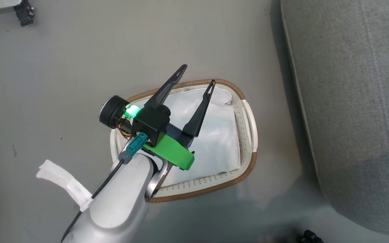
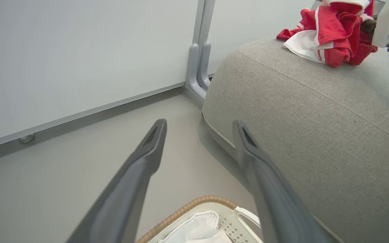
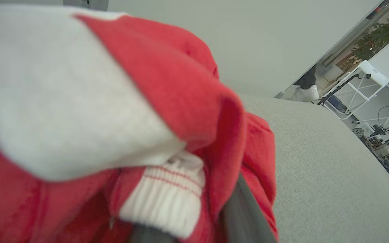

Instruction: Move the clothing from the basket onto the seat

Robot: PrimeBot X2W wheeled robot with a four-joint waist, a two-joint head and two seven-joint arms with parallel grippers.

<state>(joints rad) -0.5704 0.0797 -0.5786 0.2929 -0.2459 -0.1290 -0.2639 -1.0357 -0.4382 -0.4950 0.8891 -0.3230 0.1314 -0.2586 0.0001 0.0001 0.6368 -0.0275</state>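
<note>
Left fingers (image 1: 162, 92) spread wide above basket (image 1: 243, 131), just liner (image 1: 214, 141) beneath. Clothing (image 3: 187, 84) on seat (image 2: 316, 118), bunched over right fingers (image 3: 245, 216); gap can't tell. Risk: cloth snags them, drags off on retract.

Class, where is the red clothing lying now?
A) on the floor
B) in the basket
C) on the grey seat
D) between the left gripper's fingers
C: the left wrist view shows the clothing bunched on the seat, and the basket holds its white liner.

Matt, coarse woven cloth on seat (image 2: 316, 111); basket (image 1: 245, 135) perforated plastic w/ woven rim (image 1: 227, 83); clothing (image 2: 334, 33) soft knit.
</note>
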